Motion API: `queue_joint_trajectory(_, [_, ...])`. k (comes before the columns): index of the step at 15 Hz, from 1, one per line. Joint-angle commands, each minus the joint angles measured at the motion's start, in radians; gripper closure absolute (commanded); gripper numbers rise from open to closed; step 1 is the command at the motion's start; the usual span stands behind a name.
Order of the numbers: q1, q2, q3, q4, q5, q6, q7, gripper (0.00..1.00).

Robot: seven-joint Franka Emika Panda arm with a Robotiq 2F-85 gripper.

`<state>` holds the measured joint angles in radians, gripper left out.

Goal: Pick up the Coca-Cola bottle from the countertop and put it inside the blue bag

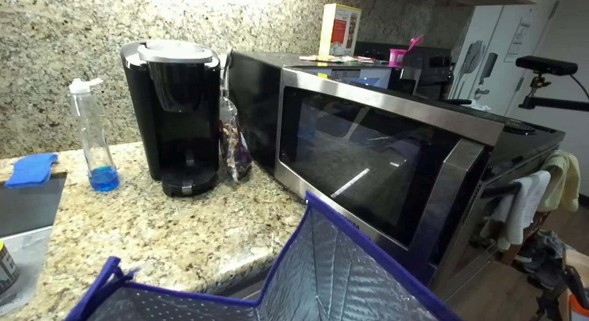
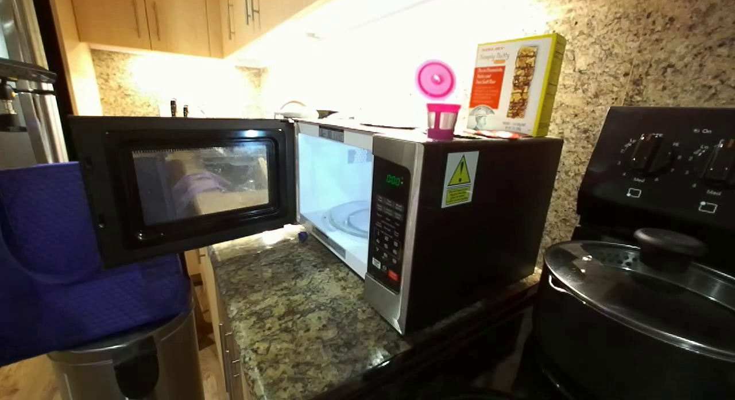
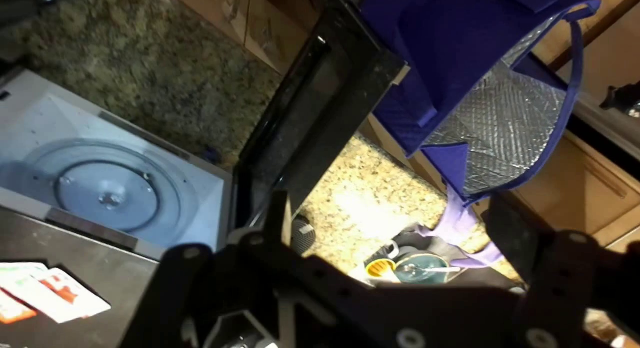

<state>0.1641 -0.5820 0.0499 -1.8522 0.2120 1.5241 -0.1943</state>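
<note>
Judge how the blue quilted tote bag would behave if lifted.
The blue quilted tote bag would likely flop, as its rim kinks and bends. Thin-looking walls suggest it is light for its size. Its shiny, foil-like lining might prove slippery.

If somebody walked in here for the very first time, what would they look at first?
Probably the big blue bag in front of the counter, with its shiny silver lining showing. Next might be the microwave on that counter, its door wide open and its inside bright. Then maybe the little pink cup standing on top of the microwave.
</note>
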Motion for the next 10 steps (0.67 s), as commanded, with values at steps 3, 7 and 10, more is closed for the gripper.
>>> queue_joint_trajectory(3, [-0.090, 0.047, 0.009, -0.057, -0.074, -0.061, 0.143, 0.00])
queue_joint_trajectory(7, [-0.121, 0.118, -0.017, -0.090, -0.069, -0.086, 0.189, 0.00])
queue_joint_trajectory(10, [-0.131, 0.163, -0.047, -0.133, -0.049, -0.063, 0.175, 0.00])
